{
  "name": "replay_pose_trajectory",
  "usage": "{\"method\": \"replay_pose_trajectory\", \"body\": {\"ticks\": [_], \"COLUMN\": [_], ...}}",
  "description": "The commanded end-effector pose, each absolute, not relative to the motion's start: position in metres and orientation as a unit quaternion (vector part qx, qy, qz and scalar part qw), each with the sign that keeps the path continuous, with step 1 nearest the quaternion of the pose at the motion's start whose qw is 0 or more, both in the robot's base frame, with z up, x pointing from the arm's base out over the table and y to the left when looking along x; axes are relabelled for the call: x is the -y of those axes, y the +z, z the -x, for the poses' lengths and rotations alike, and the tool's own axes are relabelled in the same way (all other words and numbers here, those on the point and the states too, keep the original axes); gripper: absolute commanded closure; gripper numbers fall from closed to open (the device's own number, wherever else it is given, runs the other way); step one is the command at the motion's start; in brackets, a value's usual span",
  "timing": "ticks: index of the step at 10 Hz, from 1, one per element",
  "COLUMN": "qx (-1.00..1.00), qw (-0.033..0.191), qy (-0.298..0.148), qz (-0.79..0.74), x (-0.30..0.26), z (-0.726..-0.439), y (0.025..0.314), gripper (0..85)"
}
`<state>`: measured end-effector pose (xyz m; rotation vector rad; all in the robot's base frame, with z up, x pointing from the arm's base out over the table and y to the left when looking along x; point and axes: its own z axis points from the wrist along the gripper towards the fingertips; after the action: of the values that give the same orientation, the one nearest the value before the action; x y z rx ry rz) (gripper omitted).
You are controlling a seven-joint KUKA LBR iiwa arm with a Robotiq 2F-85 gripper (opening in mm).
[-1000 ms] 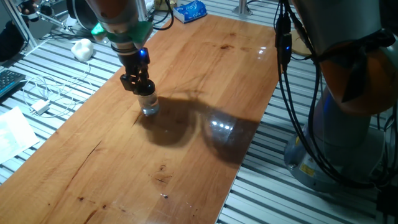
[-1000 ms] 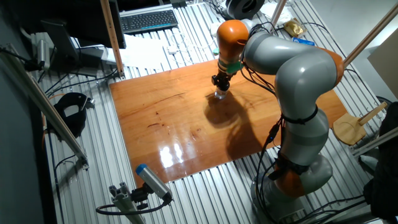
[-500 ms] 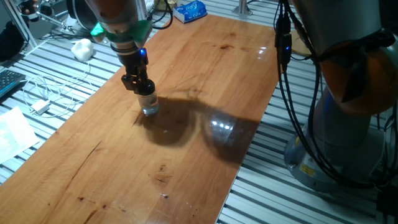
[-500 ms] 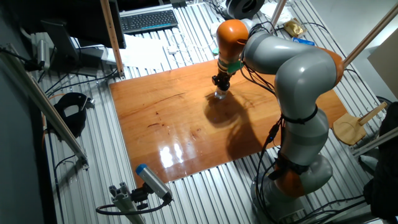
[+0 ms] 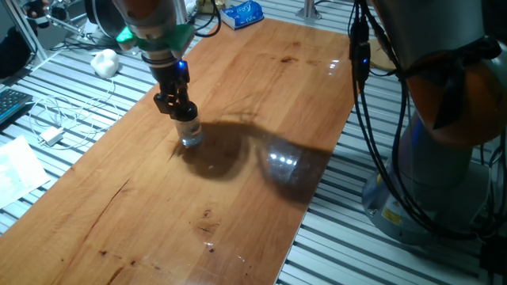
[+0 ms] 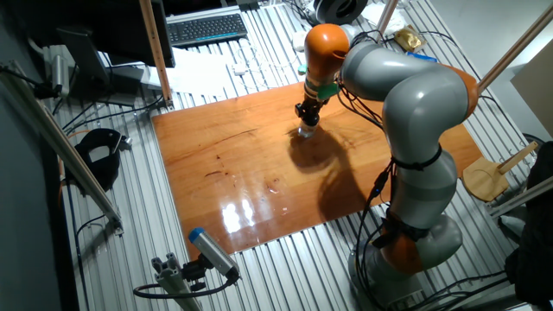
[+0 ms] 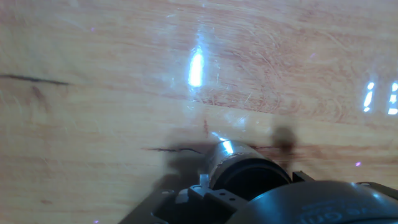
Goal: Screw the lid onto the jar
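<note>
- While clamped shut on the lid (image 5: 185,114), upper left of frame, the claw (image 5: 179,109) presses it onto the jar (image 5: 191,134) standing on the surface (image 5: 261,95).
- Probably mid-screwing; next, twist further, straight down, then release.

I work in a robotics lab, not a home. My bench (image 5: 261,95) is a bare wooden board laid on ribbed aluminium framing (image 6: 130,225). Loose cables (image 5: 55,119) trail beside it, a computer keyboard (image 6: 206,28) sits on a desk behind, and a camera on a small stand (image 6: 203,259) points at my workspace.
</note>
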<state>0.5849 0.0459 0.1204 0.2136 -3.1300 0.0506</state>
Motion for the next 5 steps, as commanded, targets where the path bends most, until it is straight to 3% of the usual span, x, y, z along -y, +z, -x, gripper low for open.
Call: {"method": "replay_pose_trajectory", "body": {"ticks": [1,5], "qx": [0.998,1.000], "qw": [0.003,0.003], "qy": [0.016,0.000], "qz": [-0.062,0.001], "x": [-0.0460,-0.0465], "z": [-0.5840,-0.5829], "y": [0.1195,0.1197], "gripper": [51.0,51.0]}}
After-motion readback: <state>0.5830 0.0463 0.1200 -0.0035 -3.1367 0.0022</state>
